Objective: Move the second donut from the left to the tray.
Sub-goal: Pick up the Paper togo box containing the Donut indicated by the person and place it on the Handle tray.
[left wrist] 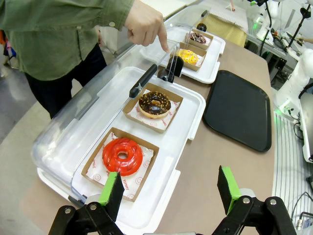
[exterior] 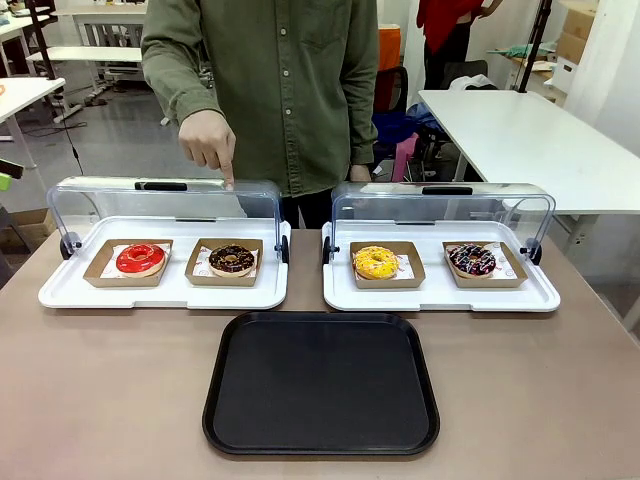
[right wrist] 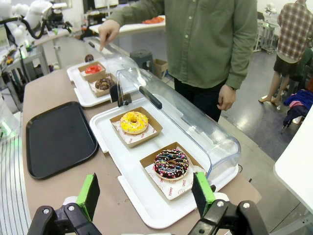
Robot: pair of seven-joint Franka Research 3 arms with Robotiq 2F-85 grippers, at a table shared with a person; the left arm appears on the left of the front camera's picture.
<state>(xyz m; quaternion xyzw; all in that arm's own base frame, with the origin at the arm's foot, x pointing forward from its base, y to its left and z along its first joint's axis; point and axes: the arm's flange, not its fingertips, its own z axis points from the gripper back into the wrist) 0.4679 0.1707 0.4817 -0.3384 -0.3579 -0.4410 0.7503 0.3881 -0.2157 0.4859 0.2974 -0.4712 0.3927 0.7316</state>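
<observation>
The second donut from the left (exterior: 233,258) (left wrist: 154,103) (right wrist: 103,83) has dark chocolate icing with pale sprinkles and lies in a brown cardboard holder on the left white tray. The black tray (exterior: 321,382) (left wrist: 238,108) (right wrist: 57,137) lies flat at the table's near middle. My left gripper (left wrist: 170,190) is open, held high off to the left of the left white tray. My right gripper (right wrist: 146,193) is open, held high off to the right of the right white tray. A person's hand (exterior: 210,143) points a finger down behind the left lid.
Two white trays (exterior: 70,291) (exterior: 540,297) with raised clear domed lids stand side by side behind the black tray. The right one holds a yellow donut (exterior: 375,262) and a dark donut with coloured sprinkles (exterior: 472,260). A red donut (exterior: 140,258) lies left of the chocolate one.
</observation>
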